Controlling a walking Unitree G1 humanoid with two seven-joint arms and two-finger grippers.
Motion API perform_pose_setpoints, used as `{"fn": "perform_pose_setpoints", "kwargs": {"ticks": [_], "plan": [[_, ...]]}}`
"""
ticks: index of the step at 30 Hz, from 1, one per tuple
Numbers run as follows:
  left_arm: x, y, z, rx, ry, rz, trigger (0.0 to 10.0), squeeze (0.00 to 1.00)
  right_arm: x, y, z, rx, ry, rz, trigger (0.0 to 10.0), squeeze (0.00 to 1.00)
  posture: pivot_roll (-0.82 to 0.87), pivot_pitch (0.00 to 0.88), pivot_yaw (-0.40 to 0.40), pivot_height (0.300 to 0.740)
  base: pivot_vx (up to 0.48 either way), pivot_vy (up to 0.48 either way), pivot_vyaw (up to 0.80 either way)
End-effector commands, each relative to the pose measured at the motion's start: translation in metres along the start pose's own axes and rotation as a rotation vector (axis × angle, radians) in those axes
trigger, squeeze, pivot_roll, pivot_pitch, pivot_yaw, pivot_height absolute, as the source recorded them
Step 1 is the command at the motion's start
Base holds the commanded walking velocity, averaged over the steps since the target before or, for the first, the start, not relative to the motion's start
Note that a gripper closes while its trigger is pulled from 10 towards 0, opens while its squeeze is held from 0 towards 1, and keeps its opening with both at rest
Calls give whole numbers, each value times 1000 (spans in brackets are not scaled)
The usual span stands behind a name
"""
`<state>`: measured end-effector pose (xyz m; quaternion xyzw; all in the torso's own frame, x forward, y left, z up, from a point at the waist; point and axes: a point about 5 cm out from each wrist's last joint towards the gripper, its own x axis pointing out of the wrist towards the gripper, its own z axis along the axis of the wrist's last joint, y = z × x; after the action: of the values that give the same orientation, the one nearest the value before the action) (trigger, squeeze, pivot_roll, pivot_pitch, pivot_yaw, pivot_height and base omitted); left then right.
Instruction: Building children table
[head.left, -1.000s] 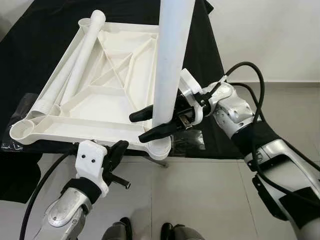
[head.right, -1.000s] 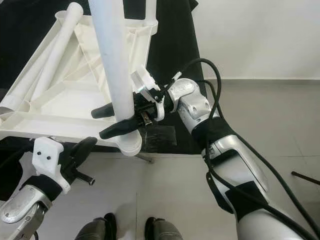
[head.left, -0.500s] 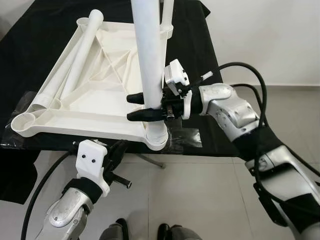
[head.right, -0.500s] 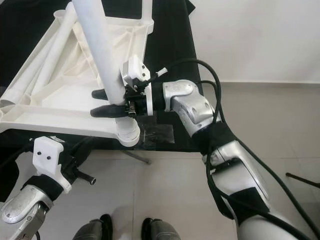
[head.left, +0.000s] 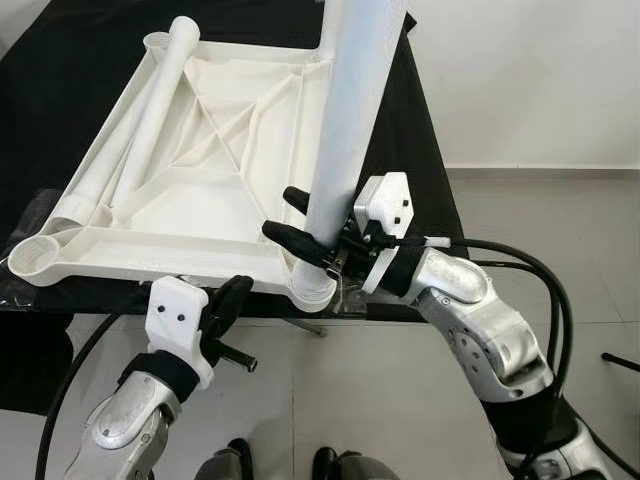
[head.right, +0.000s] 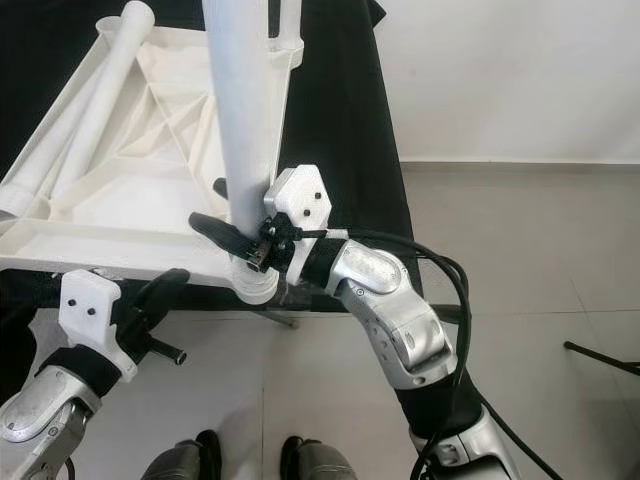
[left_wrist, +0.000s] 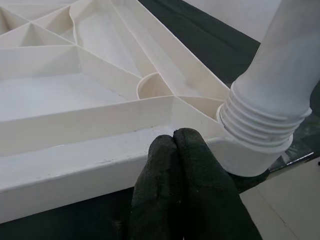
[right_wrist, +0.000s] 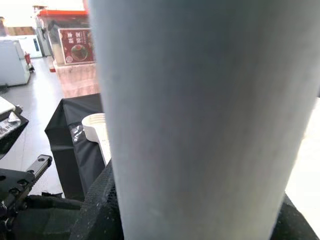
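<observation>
A white table top (head.left: 200, 200) lies upside down on a black-covered table (head.left: 420, 150). One white leg tube (head.left: 350, 110) stands in the near right corner socket (head.left: 312, 290), leaning slightly right; its threaded end (left_wrist: 260, 135) sits in the socket's mouth. My right gripper (head.left: 279, 211) is shut on this leg just above the socket, and the leg (right_wrist: 200, 115) shows close up in the right wrist view. My left gripper (head.left: 238, 292) hangs shut just below the top's front edge, its fingertips (left_wrist: 174, 137) together beside the socket. Two more legs lie along the top's left side.
The near left corner socket (head.left: 30, 265) stands open. Another upright tube (head.right: 283, 20) shows at the far right corner. Grey tiled floor (head.left: 400, 400) lies in front of and right of the table, with a white wall (head.left: 540, 80) behind. My feet (head.left: 330, 465) are near the table's edge.
My right wrist has turned and the arm has swung lower. The leg it holds now leans right instead of left, its end still at the corner socket. The left gripper stays put.
</observation>
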<state>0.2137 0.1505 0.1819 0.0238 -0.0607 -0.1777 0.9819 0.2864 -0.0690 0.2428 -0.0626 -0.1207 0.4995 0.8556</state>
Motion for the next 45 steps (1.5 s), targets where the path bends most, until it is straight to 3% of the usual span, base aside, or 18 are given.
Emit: {"fn": "perform_pose_setpoints", "kwargs": {"ticks": [1, 4, 5, 6, 9, 11, 18, 24, 26, 28, 29, 31, 33, 34, 35, 36, 41, 45], "plan": [[-3, -1, -5, -3, 21, -13, 10000, 0, -11, -2, -51, 122, 222, -63, 10000, 0, -50, 279, -63, 740, 0, 0, 0], [-3, -1, -5, 0, 22, -14, 10000, 0, -13, -10, -52, 104, 244, -118, 10000, 0, -47, 277, -69, 740, 0, 0, 0], [-4, -1, -5, 3, 22, -12, 10000, 0, -17, -13, -54, 103, 289, -279, 10000, 0, -49, 277, -69, 740, 0, 0, 0], [-4, 0, -5, 4, 22, -10, 10000, 0, -21, -10, -53, 91, 318, -434, 10000, 0, -50, 280, -66, 740, 0, 0, 0], [-4, 0, -5, 6, 21, -9, 10000, 0, -27, -4, -54, 80, 354, -558, 10000, 0, -48, 280, -65, 740, 0, 0, 0], [-4, 2, -4, 8, 21, -11, 10000, 0, -31, 13, -56, 75, 385, -671, 10000, 0, -43, 277, -56, 740, 0, 0, 0], [-2, 7, -2, 6, 13, -4, 10000, 0, -24, 21, -59, 90, 375, -704, 10000, 0, -38, 263, -46, 740, 0, 0, 0], [13, 20, 24, -37, -93, -52, 10000, 0, -19, 20, -61, 93, 360, -708, 10000, 0, -37, 231, -41, 740, 0, 0, 0], [21, 24, 39, -67, -145, -104, 10000, 0, -17, 21, -62, 98, 358, -714, 10000, 0, -33, 214, -31, 740, 0, 0, 0], [38, 28, 71, -113, -237, -255, 10000, 0, -15, 23, -63, 107, 360, -735, 10000, 0, -27, 200, -26, 740, 0, 0, 0], [38, 28, 71, -113, -237, -255, 10000, 0, -15, 23, -63, 107, 360, -735, 10000, 0, -27, 200, -26, 740, 0, 0, 0], [53, 27, 98, -142, -289, -414, 10000, 0, -12, 24, -65, 109, 362, -750, 10000, 0, -23, 176, -17, 740, 0, 0, 0], [58, 26, 105, -147, -300, -466, 10000, 0, -12, 24, -65, 109, 363, -756, 10000, 0, -23, 176, -17, 740, 0, 0, 0], [68, 23, 122, -146, -320, -570, 10000, 0, -10, 24, -67, 110, 364, -761, 10000, 0, -21, 165, -12, 740, 0, 0, 0], [68, 23, 122, -146, -320, -570, 10000, 0, -10, 24, -67, 110, 364, -761, 10000, 0, -21, 165, -12, 740, 0, 0, 0], [78, 19, 136, -189, -319, -678, 10000, 1000, -8, 24, -68, 113, 362, -761, 10000, 0, -22, 155, -2, 740, 0, 0, 0], [85, 12, 147, -189, -314, -776, 10000, 1000, -6, 24, -69, 115, 360, -760, 10000, 0, -21, 149, 4, 740, 0, 0, 0], [93, -4, 157, -171, -279, -945, 10000, 1000, -3, 24, -71, 118, 355, -755, 10000, 0, -19, 137, 15, 740, 0, 0, 0]]}}
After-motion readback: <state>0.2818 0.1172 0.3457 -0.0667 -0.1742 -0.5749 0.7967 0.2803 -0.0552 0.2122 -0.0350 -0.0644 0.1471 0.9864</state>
